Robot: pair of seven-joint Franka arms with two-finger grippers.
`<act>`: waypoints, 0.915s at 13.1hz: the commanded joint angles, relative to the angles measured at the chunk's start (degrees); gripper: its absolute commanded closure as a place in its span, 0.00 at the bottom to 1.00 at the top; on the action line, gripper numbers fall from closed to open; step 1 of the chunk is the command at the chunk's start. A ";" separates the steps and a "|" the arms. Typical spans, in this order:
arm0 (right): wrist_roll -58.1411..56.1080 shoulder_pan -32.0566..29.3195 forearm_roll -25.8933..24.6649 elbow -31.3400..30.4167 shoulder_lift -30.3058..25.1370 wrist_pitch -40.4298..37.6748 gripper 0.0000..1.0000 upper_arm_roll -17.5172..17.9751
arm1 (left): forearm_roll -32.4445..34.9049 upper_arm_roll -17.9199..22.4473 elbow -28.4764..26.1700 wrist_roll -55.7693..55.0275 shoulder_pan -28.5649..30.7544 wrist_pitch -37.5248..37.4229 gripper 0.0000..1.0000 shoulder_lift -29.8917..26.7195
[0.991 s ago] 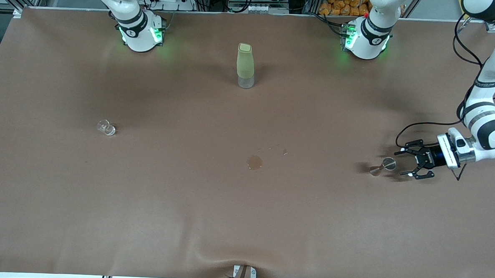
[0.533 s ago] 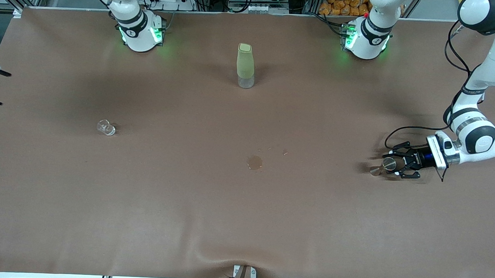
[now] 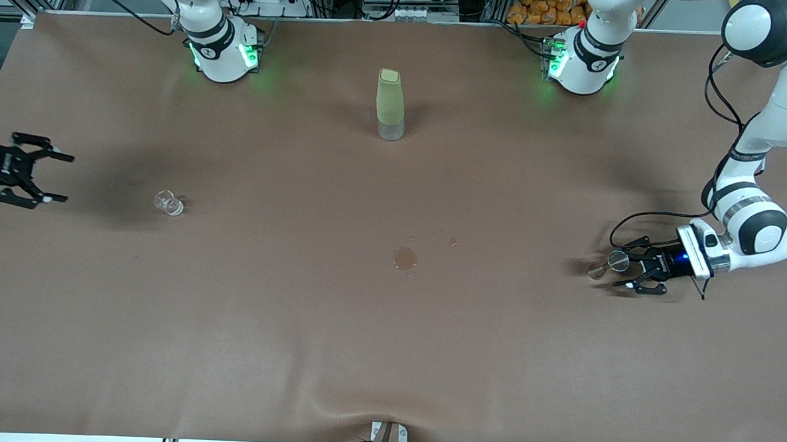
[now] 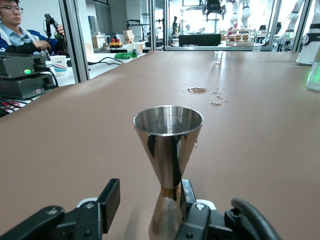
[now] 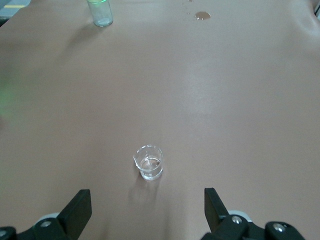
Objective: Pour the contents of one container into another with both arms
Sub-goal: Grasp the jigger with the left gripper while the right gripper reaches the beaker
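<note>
Left end effector (image 3: pixel 632 274) fingers straddle the steel hourglass-shaped jigger (image 4: pixel 168 145), not clamped. Right end effector (image 3: pixel 33 177), wide open and empty, nears the small clear glass (image 5: pixel 149 162). Nothing lifted; pouring remains.

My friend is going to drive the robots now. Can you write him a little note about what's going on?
Left gripper: open, its fingers on either side of the shiny metal hourglass-shaped measuring cup, which stands upright at the left arm's end of the brown table; not closed on it yet.
Right gripper: open, empty, lined up with the small clear glass beaker but short of it.
Tall green-sleeved bottle: upright between the bases, untouched.
Done: nothing lifted, nothing poured.
Left: grasp both, lift, pour.
</note>
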 commanded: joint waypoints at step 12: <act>-28.85 -6.38 20.20 0.79 23.77 -9.83 0.00 -0.06 | 0.28 0.17 1.50 0.44 -1.36 -1.95 0.58 0.95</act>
